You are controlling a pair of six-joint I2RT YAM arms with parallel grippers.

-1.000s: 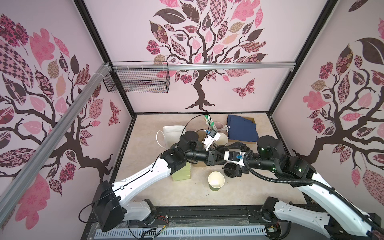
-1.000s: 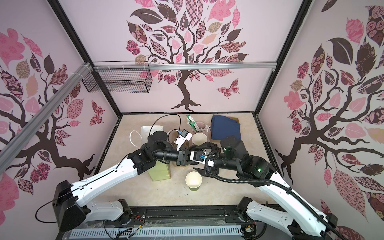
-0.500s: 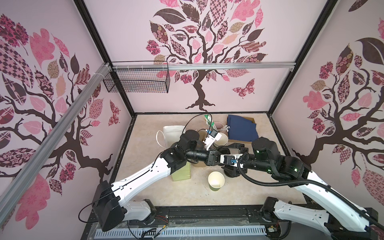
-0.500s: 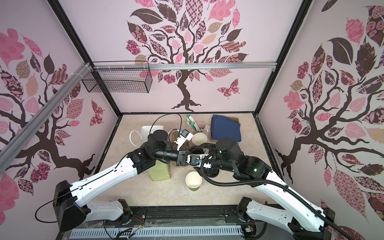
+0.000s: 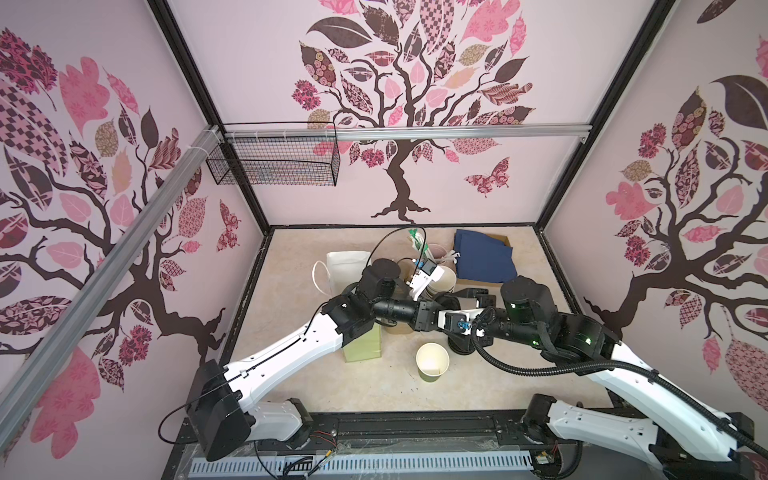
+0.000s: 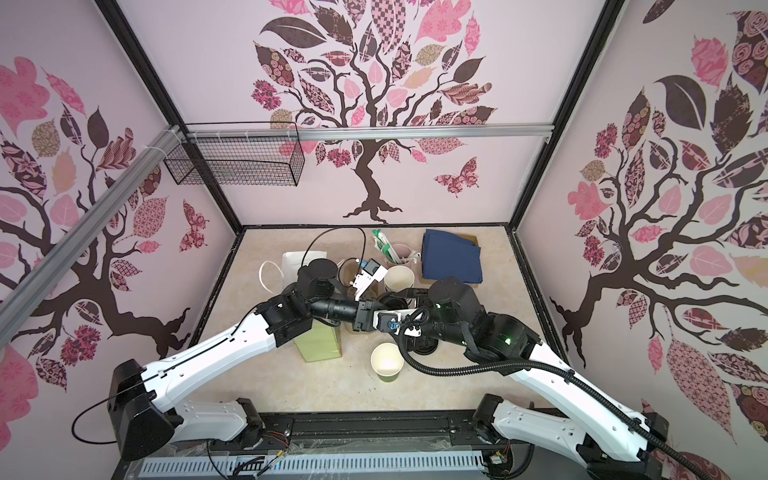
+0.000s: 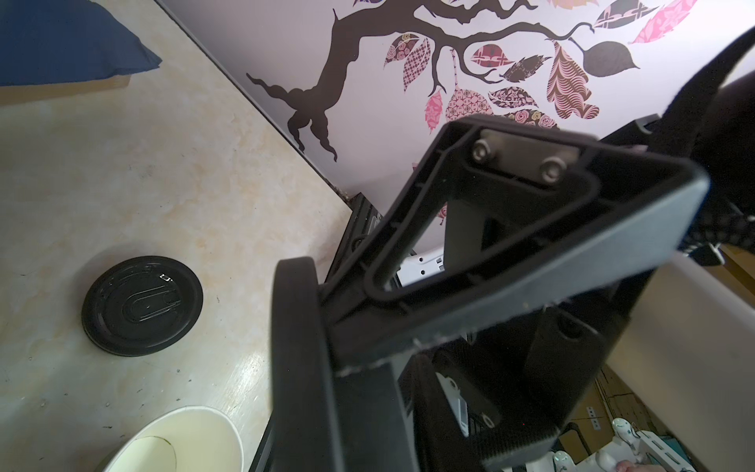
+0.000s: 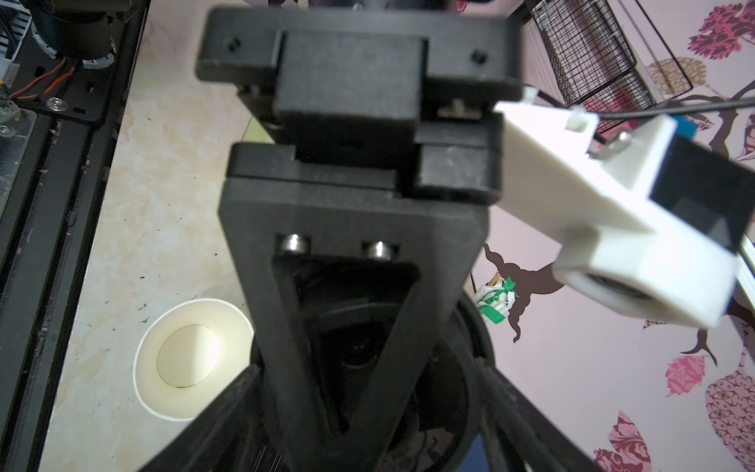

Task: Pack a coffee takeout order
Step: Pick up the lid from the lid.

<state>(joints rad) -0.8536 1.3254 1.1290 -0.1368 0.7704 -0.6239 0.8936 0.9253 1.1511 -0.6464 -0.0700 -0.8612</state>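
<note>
Top views, cup [image 5: 432, 362]: olive-green paper, white-lined, lidless, upright just beside the pale green bag [image 5: 363, 351].
lid [image 7: 292, 310]: black disc, on edge, near the bag.
left gripper [image 7: 322, 351]: apparently clamped across the lid.
right gripper [image 8: 367, 363]: fingers spread astride the lid's rim.

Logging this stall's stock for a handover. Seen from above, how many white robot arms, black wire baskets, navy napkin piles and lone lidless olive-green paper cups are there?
White robot arms: 2
Black wire basket: 1
Navy napkin pile: 1
Olive-green paper cup, lidless, standing alone: 1
Total: 5
</note>
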